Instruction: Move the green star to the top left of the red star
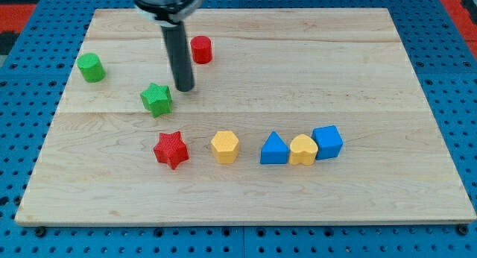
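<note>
The green star (156,99) lies on the wooden board, left of centre. The red star (171,149) lies below it and slightly to the right. The dark rod comes down from the view's top, and my tip (185,88) rests on the board just right of the green star and slightly above it, close to its upper right edge. I cannot tell whether tip and star touch.
A green cylinder (91,67) sits at the upper left. A red cylinder (201,49) sits right of the rod. A yellow hexagon (224,147), blue triangle (273,149), yellow block (302,150) and blue cube (327,142) form a row right of the red star.
</note>
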Robot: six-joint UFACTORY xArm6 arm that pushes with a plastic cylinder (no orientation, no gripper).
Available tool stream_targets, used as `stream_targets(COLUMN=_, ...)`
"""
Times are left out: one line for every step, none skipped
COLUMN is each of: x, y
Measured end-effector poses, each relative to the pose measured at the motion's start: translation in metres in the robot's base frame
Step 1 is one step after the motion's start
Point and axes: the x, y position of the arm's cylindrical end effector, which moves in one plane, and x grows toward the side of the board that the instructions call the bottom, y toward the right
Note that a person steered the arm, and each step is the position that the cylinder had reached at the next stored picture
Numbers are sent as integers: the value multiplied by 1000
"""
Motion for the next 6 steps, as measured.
stream_targets(x=32, y=-25)
stream_targets(x=11, y=-42)
stream_targets(x=-8, y=-57)
stream_targets(x=23, y=-84)
stream_targets(x=57, y=-85)
stream_targets(x=25, y=-91)
